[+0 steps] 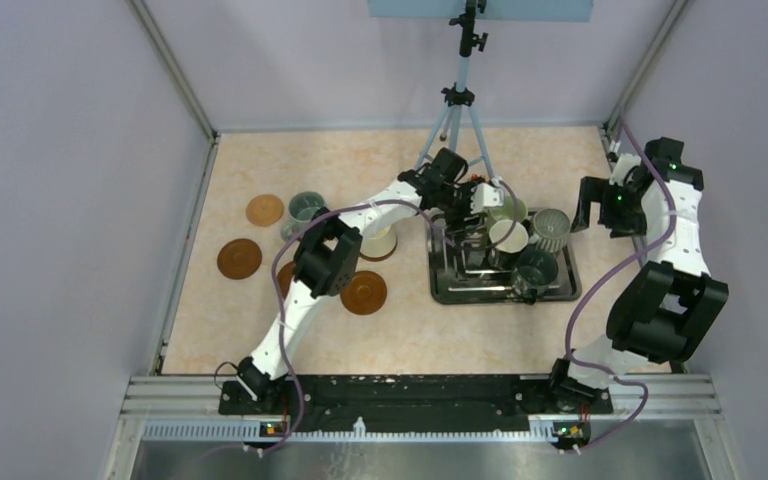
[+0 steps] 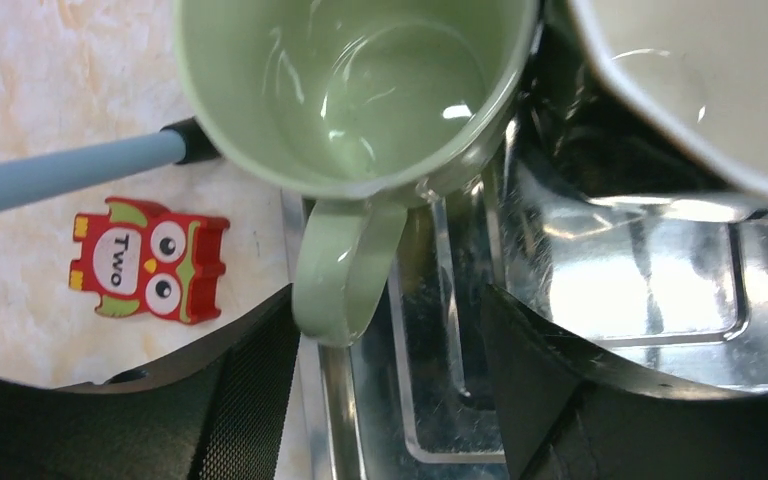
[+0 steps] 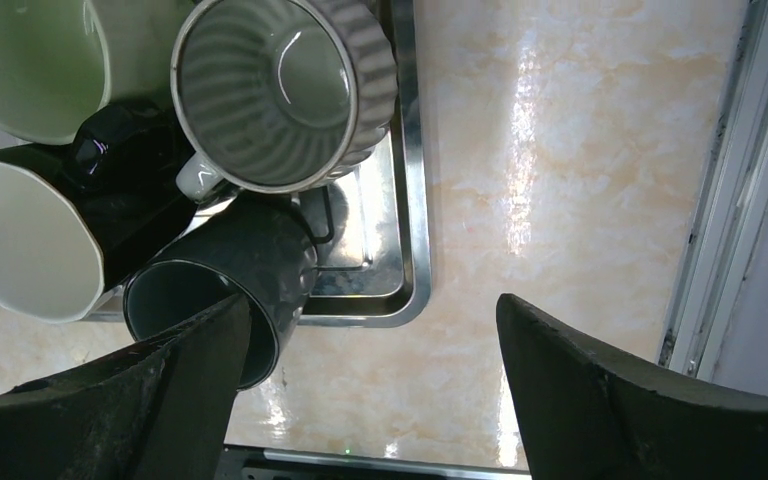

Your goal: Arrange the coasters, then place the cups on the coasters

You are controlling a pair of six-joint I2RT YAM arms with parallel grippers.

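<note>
Reddish-brown coasters (image 1: 265, 210) (image 1: 239, 258) (image 1: 364, 292) lie on the left half of the table. A cream cup (image 1: 378, 240) stands on another coaster, and a grey-blue cup (image 1: 305, 208) is beside it. In the steel tray (image 1: 450, 295) are the pale green cup (image 1: 507, 210), white cup (image 1: 507, 236), ribbed grey cup (image 1: 550, 228) and dark teal cup (image 1: 537, 266). My left gripper (image 2: 388, 300) is open around the pale green cup's handle (image 2: 345, 270), which lies against the left finger (image 2: 250, 380). My right gripper (image 3: 372, 305) hangs open and empty just right of the tray.
A tripod (image 1: 457, 110) stands behind the tray, one blue leg (image 2: 70, 170) passing the green cup. A red owl toy block marked "Two" lies on the table behind the tray. Metal frame posts and walls bound the table.
</note>
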